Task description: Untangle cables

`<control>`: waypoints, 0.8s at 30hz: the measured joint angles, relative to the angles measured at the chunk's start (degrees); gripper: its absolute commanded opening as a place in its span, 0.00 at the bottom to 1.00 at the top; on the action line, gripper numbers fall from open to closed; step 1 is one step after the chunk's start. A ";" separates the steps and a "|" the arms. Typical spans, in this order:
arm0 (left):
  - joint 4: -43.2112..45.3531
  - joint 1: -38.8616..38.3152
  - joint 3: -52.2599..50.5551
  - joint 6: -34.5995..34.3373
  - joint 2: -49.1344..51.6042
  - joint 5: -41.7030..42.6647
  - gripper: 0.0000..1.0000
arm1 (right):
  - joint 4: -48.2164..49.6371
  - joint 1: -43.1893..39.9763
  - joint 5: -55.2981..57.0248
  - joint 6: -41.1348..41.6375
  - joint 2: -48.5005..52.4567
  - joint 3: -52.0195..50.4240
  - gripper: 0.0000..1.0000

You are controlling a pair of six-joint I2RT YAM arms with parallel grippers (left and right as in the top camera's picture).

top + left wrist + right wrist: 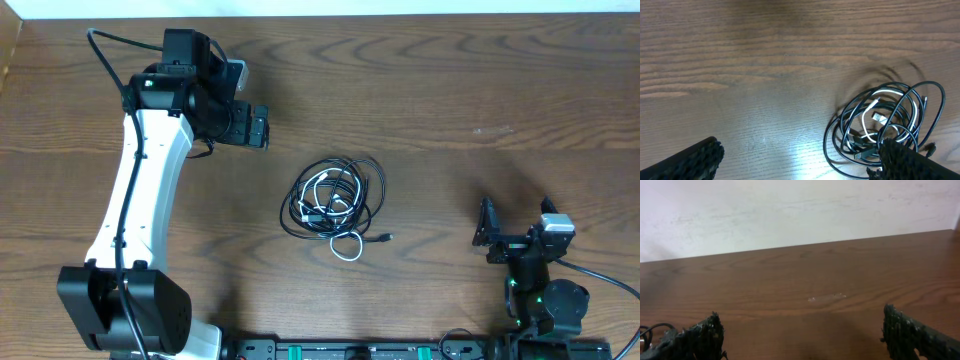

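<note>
The cables (335,200) lie in one tangled coil at the table's middle: black loops wound around a white cord, with a small white loop (347,246) and a black plug (386,237) poking out at the front. My left gripper (256,128) hovers open, up and to the left of the coil. In the left wrist view the coil (885,125) sits at the lower right, partly behind one of the fingers (910,162), and the gripper (800,165) holds nothing. My right gripper (517,222) stands open, well to the right of the coil, and is empty (802,337).
The wooden table (450,90) runs back to a white wall (790,210). The arm bases and a black rail (350,350) line the front edge. A thick black wire (110,45) arcs off the left arm. A black loop (650,330) shows at the right wrist view's left edge.
</note>
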 measured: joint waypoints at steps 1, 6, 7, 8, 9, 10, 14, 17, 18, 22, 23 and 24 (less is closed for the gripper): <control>0.00 0.00 0.00 0.00 0.00 0.00 1.00 | 0.00 0.00 0.00 0.00 0.00 0.00 0.99; 0.00 0.00 0.00 0.39 0.00 0.00 1.00 | 0.00 0.00 0.00 0.00 0.00 0.00 0.99; 0.00 0.00 0.00 0.44 0.00 0.00 1.00 | 0.00 0.00 0.00 0.00 0.00 0.00 0.99; 0.00 0.00 0.00 0.52 0.00 0.00 1.00 | 0.00 0.00 0.00 0.00 0.00 0.00 0.99; 0.00 0.00 0.00 0.57 0.00 0.00 1.00 | 0.00 0.00 0.00 0.00 0.00 0.00 0.99; 0.00 0.00 0.00 0.59 0.00 0.00 1.00 | 0.00 0.00 0.00 0.00 0.00 0.00 0.99; 0.00 0.00 0.00 0.61 0.00 0.00 1.00 | 0.00 0.00 0.00 0.00 0.00 0.00 0.99; 0.00 0.00 0.00 0.61 0.00 0.00 1.00 | 0.00 0.00 0.00 0.00 0.00 0.00 0.99; 0.00 0.00 0.00 0.61 0.00 0.00 1.00 | 0.00 0.00 0.00 0.00 0.00 0.00 0.99; 0.00 0.00 0.00 0.61 0.00 0.00 1.00 | 0.00 0.00 0.00 0.00 0.00 0.00 0.99; 0.00 0.00 0.00 0.61 0.00 0.00 1.00 | 0.00 0.00 0.00 0.00 0.00 0.00 0.99; 0.00 0.00 0.00 0.61 0.00 0.00 1.00 | 0.00 0.00 0.00 0.00 0.00 0.00 0.99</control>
